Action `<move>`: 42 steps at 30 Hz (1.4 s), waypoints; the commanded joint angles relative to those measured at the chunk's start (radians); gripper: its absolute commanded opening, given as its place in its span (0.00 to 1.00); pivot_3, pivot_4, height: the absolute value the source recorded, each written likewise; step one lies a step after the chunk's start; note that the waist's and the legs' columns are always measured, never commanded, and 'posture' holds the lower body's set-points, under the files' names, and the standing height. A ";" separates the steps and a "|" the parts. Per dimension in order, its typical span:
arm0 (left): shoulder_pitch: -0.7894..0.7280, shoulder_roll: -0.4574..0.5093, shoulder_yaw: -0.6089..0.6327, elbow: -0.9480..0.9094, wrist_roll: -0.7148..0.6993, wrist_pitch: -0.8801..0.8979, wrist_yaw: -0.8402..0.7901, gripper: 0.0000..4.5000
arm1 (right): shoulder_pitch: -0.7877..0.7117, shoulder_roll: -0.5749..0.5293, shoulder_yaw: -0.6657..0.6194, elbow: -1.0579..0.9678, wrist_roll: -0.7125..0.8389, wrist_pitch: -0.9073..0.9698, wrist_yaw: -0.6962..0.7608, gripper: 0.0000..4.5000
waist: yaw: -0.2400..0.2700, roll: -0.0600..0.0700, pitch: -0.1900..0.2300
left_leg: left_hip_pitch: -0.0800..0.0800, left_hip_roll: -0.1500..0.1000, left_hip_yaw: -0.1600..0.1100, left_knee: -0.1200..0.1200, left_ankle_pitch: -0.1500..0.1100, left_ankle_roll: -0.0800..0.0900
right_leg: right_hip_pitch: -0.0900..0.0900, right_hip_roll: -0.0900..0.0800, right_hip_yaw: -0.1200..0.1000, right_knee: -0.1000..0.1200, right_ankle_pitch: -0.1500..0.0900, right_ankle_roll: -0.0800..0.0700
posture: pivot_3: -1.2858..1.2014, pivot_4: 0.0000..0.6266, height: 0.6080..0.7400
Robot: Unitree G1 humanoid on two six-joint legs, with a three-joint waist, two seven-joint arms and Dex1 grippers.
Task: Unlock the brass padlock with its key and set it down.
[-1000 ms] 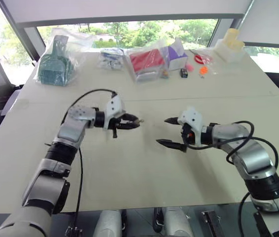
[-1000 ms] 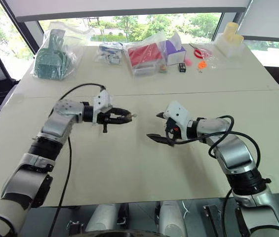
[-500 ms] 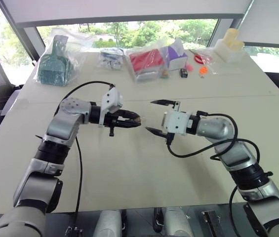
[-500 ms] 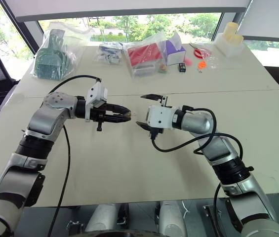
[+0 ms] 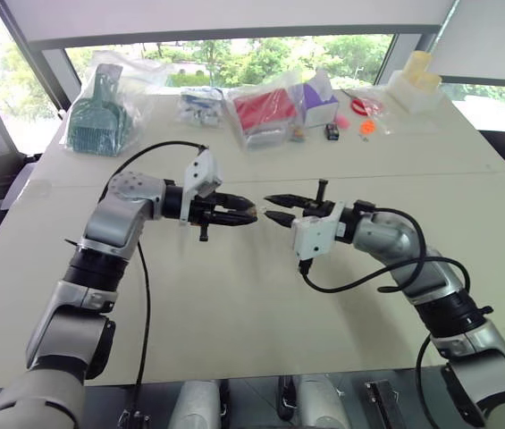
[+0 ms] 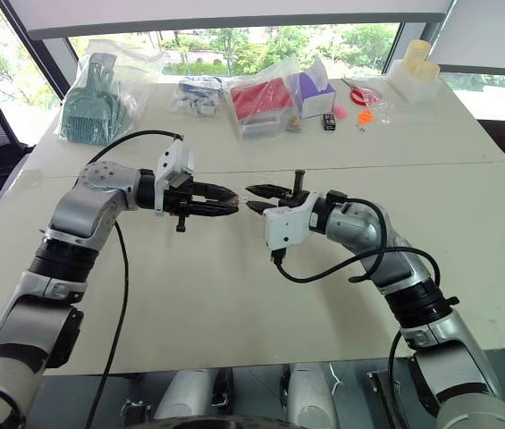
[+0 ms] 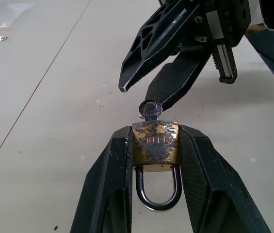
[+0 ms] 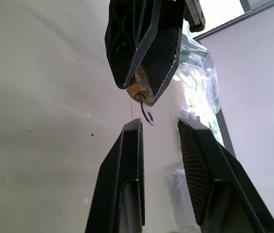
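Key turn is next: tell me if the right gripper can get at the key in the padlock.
Probably yes. The left gripper holds the brass padlock with the key facing the right gripper, whose fingers stand just short of it, nothing between.

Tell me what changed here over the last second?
The right claw swung in toward the left claw, rolled over and narrowed its fingers around the key, not yet gripping. The left claw kept the brass padlock clamped. The bags at the table's far edge stayed put.

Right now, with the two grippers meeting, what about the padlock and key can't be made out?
- Brass padlock sides, left wrist view: covered by the left gripper fingers.
- Key blade: sunk in the lock.
- Right gripper contact with the key, right wrist view: cannot tell.
- Padlock in head views: too small.
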 commanded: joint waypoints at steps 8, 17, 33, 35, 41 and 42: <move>-0.040 -0.008 0.030 0.000 -0.023 -0.005 0.007 0.17 | -0.036 0.003 0.004 0.007 -0.005 -0.062 -0.001 0.24 | 0.000 0.000 0.000 | 0.000 0.000 0.000 0.000 0.000 0.000 | 0.000 0.000 0.000 0.000 0.000 0.000 | 0.52 0.24 1.00; -0.032 -0.007 0.021 -0.030 -0.021 -0.013 0.000 0.17 | -0.047 0.004 0.020 0.017 0.011 -0.069 0.027 0.01 | 0.000 0.000 0.000 | 0.000 0.000 0.000 0.000 0.000 0.000 | 0.000 0.000 0.000 0.000 0.000 0.000 | 0.52 0.24 1.00; 0.029 0.011 -0.056 -0.060 0.132 -0.393 -0.019 0.17 | -0.096 0.024 0.050 -0.077 0.301 0.335 0.402 0.01 | 0.001 0.000 0.000 | 0.000 0.000 0.001 0.000 0.000 0.000 | 0.000 0.000 0.000 0.000 0.000 0.000 | 0.52 0.24 1.00; 0.036 0.010 -0.054 -0.062 0.126 -0.384 -0.020 0.17 | -0.100 0.028 0.048 -0.085 0.306 0.357 0.410 0.01 | 0.001 0.000 0.000 | 0.000 0.000 0.001 0.000 0.000 0.000 | 0.000 0.000 0.000 0.000 0.000 0.000 | 0.52 0.24 1.00; 0.013 0.012 -0.001 -0.054 0.008 -0.098 -0.031 0.17 | -0.142 0.020 0.047 0.030 0.128 0.042 0.271 0.01 | 0.000 0.000 0.000 | 0.000 0.000 0.001 0.000 0.000 0.000 | 0.000 0.000 0.000 0.000 0.000 0.000 | 0.52 0.24 1.00; 0.008 0.016 0.007 -0.053 -0.011 -0.053 -0.035 0.17 | -0.146 0.020 0.043 0.052 0.093 -0.017 0.231 0.01 | 0.000 0.000 0.000 | 0.000 0.000 0.001 0.000 0.000 0.000 | 0.000 0.000 0.000 0.001 0.000 0.000 | 0.52 0.24 1.00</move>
